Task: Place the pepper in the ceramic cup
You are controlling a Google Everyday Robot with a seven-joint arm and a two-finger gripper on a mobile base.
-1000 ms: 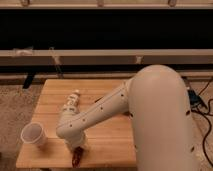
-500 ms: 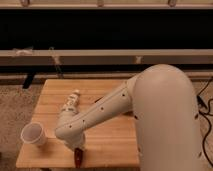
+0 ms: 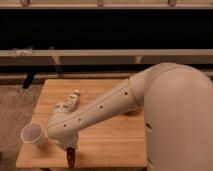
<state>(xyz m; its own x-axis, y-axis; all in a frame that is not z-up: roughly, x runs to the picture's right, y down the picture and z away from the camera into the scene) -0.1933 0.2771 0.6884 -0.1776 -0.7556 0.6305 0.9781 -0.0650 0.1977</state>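
Observation:
The white ceramic cup [image 3: 33, 134] stands on the wooden table [image 3: 115, 137] near its left edge. The dark red pepper [image 3: 71, 157] points down near the table's front edge, just right of the cup, under the end of my white arm. My gripper [image 3: 70, 150] is at that spot, mostly hidden beneath the arm's wrist, with the pepper sticking out below it. The pepper is apart from the cup, a short way to its right and nearer the front.
A small pale bottle-like object [image 3: 74, 97] lies on the table behind the arm. A low shelf rail [image 3: 100, 52] and dark window run behind the table. Carpet [image 3: 12, 110] lies to the left of the table.
The arm's wrist and the pepper have shifted slightly left toward the cup and toward the front edge. The cup has not moved.

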